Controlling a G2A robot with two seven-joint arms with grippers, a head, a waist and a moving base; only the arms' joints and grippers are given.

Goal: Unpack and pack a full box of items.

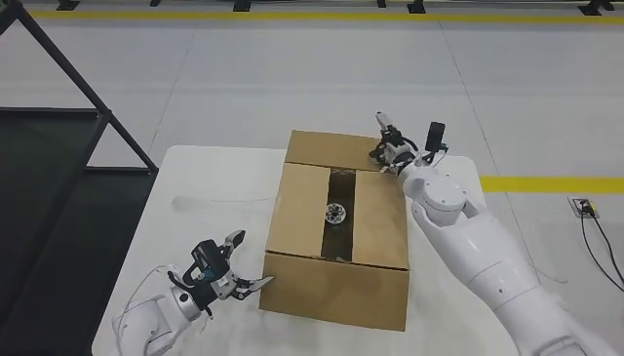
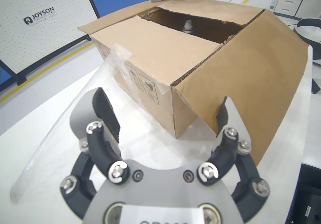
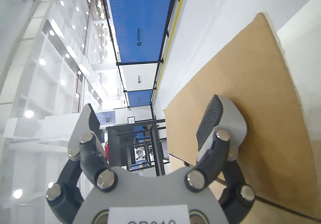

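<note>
Cardboard box (image 1: 336,229) stands about the middle of the worktop (image 1: 214,190), with its near wall close to the near edge. Two long top flaps lie almost flat with a dark gap between them. Through the gap shows the white cap of a spray can (image 2: 187,25), upright inside. The far flap (image 1: 327,146) is folded outward toward the worktop's far edge.

Right gripper (image 3: 153,105): released, jaws wide, nothing held. One finger pad (image 3: 209,122) lies against the far flap's face, and the other hangs in open air.
Left gripper (image 1: 252,258): released, empty, just beside the box's near left corner and not touching it.

Clear film strip (image 2: 111,64) hangs from the box's left wall and trails over the worktop toward the left gripper.

Risks, as judged:
- You have one pad on the flap and no grip. Push on and the pad may skid off the board, or the flap may crease at its fold.
- Nothing braces the box, so a shove from the far side could slide it toward the near edge.
- The film lies near the left gripper and could catch a finger and drag the box.
- The gap is narrow. Reach for the can before spreading the long flaps and you may topple it.

Surface: white, smooth. Room: pale grey floor with yellow lines, blue and white perforated panels beyond the far edge, and a black frame off the left edge.
</note>
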